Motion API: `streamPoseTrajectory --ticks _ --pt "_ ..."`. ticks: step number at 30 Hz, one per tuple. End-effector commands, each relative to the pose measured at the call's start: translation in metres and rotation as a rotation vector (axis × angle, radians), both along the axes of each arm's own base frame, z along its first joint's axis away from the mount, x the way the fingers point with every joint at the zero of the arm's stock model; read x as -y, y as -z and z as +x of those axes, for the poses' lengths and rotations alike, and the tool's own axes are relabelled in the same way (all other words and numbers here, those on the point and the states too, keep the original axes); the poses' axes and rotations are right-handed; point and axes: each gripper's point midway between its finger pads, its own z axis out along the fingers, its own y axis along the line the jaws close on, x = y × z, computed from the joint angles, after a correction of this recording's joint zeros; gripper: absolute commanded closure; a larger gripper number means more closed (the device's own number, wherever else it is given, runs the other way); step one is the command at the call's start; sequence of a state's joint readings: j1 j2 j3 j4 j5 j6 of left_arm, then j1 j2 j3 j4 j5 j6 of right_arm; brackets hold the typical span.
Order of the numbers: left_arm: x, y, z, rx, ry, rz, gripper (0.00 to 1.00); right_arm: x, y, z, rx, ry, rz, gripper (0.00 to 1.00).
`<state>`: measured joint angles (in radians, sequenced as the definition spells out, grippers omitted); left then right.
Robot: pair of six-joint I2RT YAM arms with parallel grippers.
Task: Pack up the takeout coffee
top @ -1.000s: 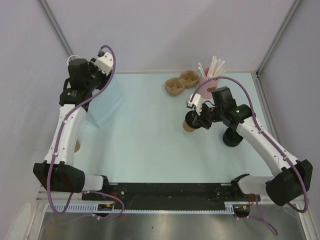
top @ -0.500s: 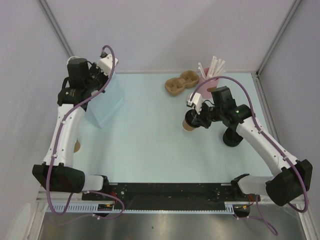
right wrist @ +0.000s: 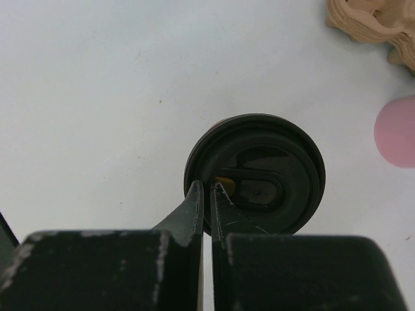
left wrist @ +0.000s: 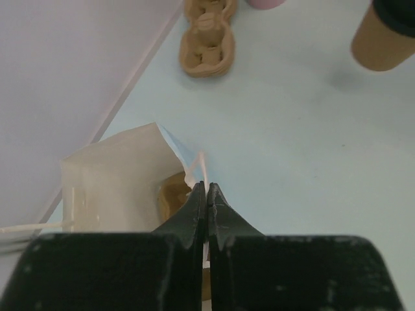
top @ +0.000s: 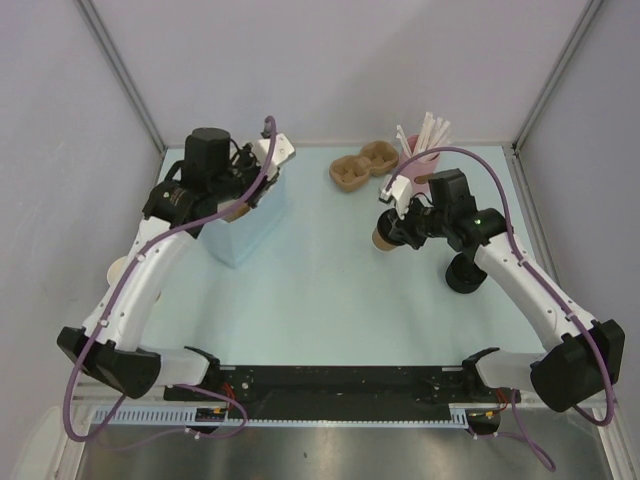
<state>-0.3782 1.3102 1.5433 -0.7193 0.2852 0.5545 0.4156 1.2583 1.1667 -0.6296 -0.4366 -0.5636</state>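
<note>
The takeout coffee (top: 382,240), a tan paper cup with a black lid (right wrist: 259,175), is right of the table's middle. My right gripper (right wrist: 209,188) is shut on the lid's near rim, one finger inside and one outside; in the top view the right gripper (top: 395,226) sits over the cup. A pale blue paper bag (top: 245,218) stands open at the back left. My left gripper (left wrist: 207,189) is shut on the bag's handle. Something brown (left wrist: 170,194) lies inside the bag. The cup (left wrist: 384,40) is far from the bag.
A brown pulp cup carrier (top: 362,166) and a pink cup of white straws (top: 420,150) stand at the back. A black stack (top: 465,273) stands under the right arm. Tan cups (top: 118,268) show behind the left arm. Walls close the left, right and back.
The left gripper shut on the bag's handle and carried the bag to the right, toward the table's middle. The right gripper, with the cup, shifted slightly toward the back.
</note>
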Motion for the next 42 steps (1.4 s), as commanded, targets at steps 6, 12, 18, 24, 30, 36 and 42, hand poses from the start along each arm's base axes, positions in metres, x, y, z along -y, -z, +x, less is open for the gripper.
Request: streamPoseTrajectory --ticks 6,12,18,24,30,36,42 --pt "0.065 -0.045 -0.056 0.016 0.194 -0.087 1.00 0.014 -0.022 0.020 0.078 0.110 0.045 1.00" --pt "0.090 -0.037 -0.091 -0.012 0.316 -0.074 1.00 0.023 -0.036 0.022 0.126 0.143 0.053 1.00" --pt "0.100 -0.028 -0.109 -0.033 0.372 -0.072 0.99 0.038 -0.063 0.026 0.218 0.196 0.077 1.00" --pt "0.102 -0.049 -0.107 -0.009 0.342 -0.125 0.96 0.031 -0.112 0.022 0.246 0.160 0.125 1.00" --pt "0.122 -0.061 -0.098 -0.034 0.332 -0.202 0.91 0.011 -0.198 0.008 0.253 0.060 0.230 1.00" --pt "0.143 -0.069 -0.087 -0.066 0.325 -0.240 0.64 -0.021 -0.226 -0.001 0.187 -0.031 0.302 1.00" --pt "0.144 -0.078 -0.081 -0.052 0.291 -0.267 0.33 -0.047 -0.202 -0.002 0.076 -0.064 0.300 1.00"
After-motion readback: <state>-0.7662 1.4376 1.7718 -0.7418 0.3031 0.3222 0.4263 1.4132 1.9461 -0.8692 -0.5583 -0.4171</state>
